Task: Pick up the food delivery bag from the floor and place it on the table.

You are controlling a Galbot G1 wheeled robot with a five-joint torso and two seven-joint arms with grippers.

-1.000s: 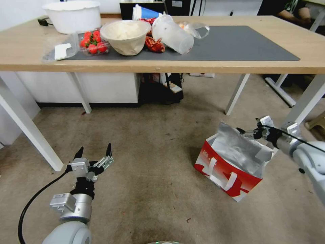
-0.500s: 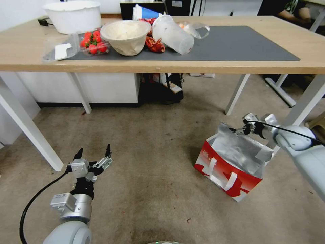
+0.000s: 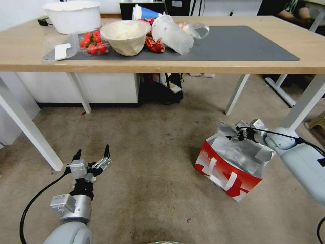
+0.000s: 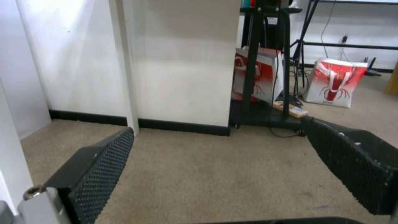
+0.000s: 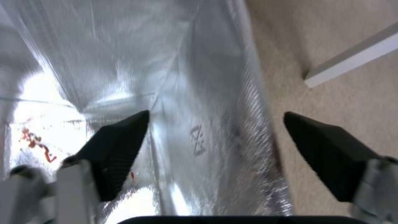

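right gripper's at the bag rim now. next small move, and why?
Probably close the right gripper on the foil wall. Its fingers are open and straddle the upright far wall of the food delivery bag: one finger inside against the foil, the other out over the floor. The bag sits on the floor, ungripped. The left gripper hangs open, well clear.

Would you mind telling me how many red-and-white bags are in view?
3. One bag stands open on the floor beside the right gripper. Two more show in the left wrist view: one behind a black stand, one further along the floor. Others may be hidden.
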